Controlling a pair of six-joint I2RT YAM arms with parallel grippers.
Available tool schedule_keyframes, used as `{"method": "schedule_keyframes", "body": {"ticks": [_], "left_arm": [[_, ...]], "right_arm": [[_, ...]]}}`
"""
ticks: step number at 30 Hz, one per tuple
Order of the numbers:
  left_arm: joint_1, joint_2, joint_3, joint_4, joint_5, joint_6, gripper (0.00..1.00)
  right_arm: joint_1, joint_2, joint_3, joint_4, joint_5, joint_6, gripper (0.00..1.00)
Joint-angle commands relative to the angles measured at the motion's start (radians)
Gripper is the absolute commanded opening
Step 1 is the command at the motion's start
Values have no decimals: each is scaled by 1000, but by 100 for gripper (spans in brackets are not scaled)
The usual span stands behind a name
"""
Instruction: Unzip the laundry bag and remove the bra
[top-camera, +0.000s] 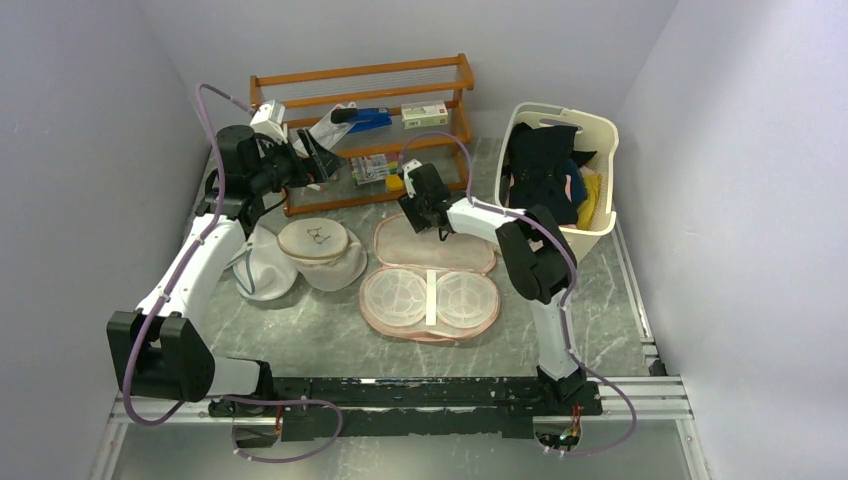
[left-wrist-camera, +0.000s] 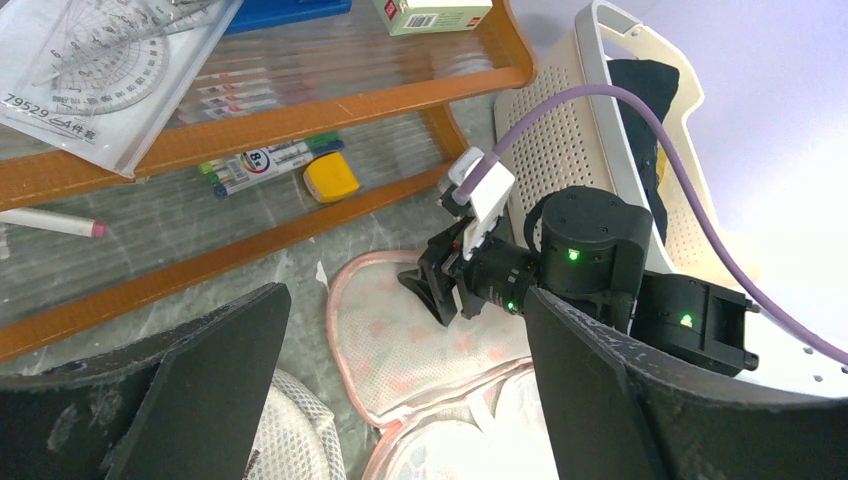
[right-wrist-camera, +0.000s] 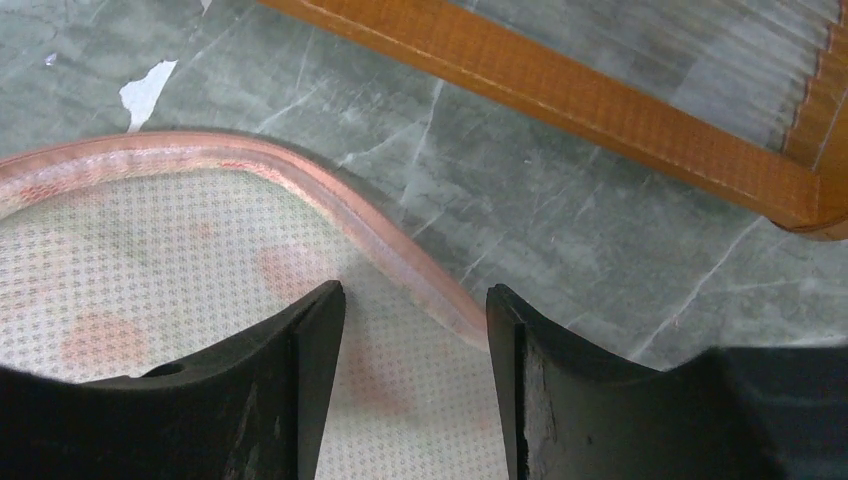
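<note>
The laundry bag (top-camera: 432, 334) lies unzipped in the middle of the table, its peach mesh flap (top-camera: 436, 246) folded back toward the shelf. The bag's own cup frames show as two white rounds in the near half, and as a bright white patch (left-wrist-camera: 500, 440) in the left wrist view. My right gripper (top-camera: 430, 214) is down on the flap's far edge. Its jaws (right-wrist-camera: 415, 292) stand apart, straddling the pink trim (right-wrist-camera: 400, 250) and the mesh (right-wrist-camera: 150, 260). My left gripper (top-camera: 318, 155) hangs raised near the shelf, wide open (left-wrist-camera: 405, 295) and empty, looking down on the right gripper (left-wrist-camera: 430, 290).
An orange wooden shelf (top-camera: 365, 100) with pens and boxes stands at the back. A white basket (top-camera: 600, 225) of dark clothes stands at the right. Two round white mesh bags (top-camera: 318, 252) (top-camera: 262, 266) lie left of the laundry bag.
</note>
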Motion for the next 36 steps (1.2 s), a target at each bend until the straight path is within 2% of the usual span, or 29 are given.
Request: {"method": "schedule_keyframes", "body": {"ticks": [1,6,10,15,21,28,33,36], "left_arm": [[7,4,2,33,24,1,99],[7,9,2,34,27,0,99],[7,9,4,34,30,1,99],[7,10,2,36,32,-2,99],[7,15,1,42,42,-7,99],[7,13,-1,43,45,-11,99],[7,8,2,39,38,-5,99],[7,1,1,39,39,-5,99]], "right_arm": [[-13,44,27,39,-7,-27,55],[-17,65,45,36,-9,-32,57],[-42,66,8,68,-100,7,56],[-61,43,-85,136,-227,57,47],[-63,12,-133,163,-294,88,29],[-62,-45,-41,77,-252,42,16],[-33,-137,-10,17,-216,-3,2],[3,-187,-16,-22,-146,-25,0]]}}
